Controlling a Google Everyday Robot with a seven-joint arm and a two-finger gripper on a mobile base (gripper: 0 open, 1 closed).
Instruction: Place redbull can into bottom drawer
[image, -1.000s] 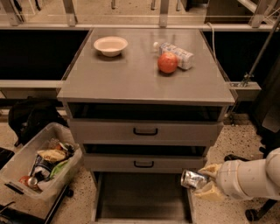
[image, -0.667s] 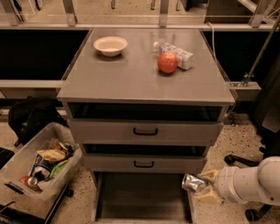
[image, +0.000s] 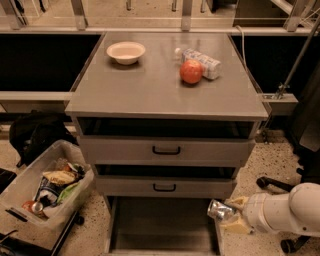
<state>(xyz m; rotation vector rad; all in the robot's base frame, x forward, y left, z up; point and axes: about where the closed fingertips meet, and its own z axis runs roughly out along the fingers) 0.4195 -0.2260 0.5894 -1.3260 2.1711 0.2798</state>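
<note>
One gripper with redbull can at right rim of bottom drawer

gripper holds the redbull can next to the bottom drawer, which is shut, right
Not quite. The camera view shows the bottom drawer pulled open, not shut. The rest stands: the gripper holds the redbull can next to that drawer, by its right rim.
</note>
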